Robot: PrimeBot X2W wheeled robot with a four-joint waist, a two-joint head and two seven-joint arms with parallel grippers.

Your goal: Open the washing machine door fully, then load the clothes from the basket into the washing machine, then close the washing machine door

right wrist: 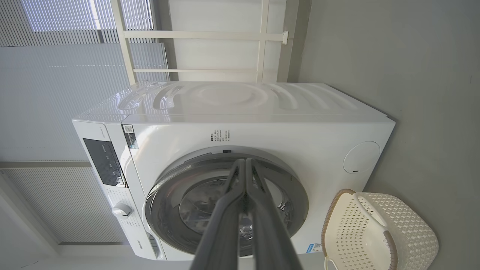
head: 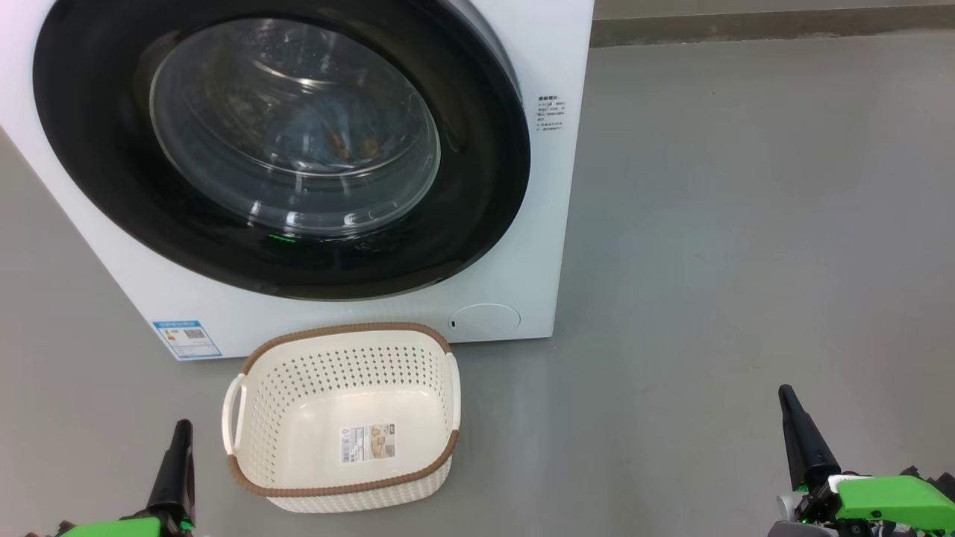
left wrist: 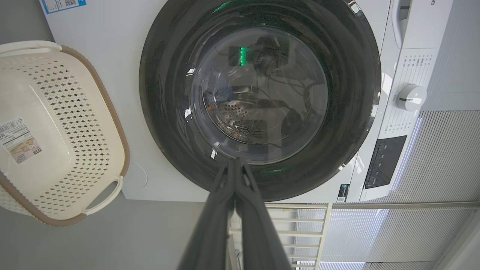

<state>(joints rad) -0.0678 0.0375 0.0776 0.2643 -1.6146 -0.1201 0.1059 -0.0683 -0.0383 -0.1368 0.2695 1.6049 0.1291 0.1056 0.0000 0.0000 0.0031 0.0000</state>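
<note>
Washing machine door (head: 291, 127) is shut, flush on the front of the washing machine (head: 541, 224). Clothes (head: 343, 145) are inside the drum, blue with orange specks, visible through the glass. Basket (head: 343, 369) stands on the grey floor (head: 709, 261) just in front of the machine, below the door, with a label sticker (head: 368, 443) on its bottom. Left gripper (head: 181, 432) is low, just left of the basket; right gripper (head: 787, 399) is well off to the right over the floor. Both pairs of fingers are clenched together, grasping nothing
</note>
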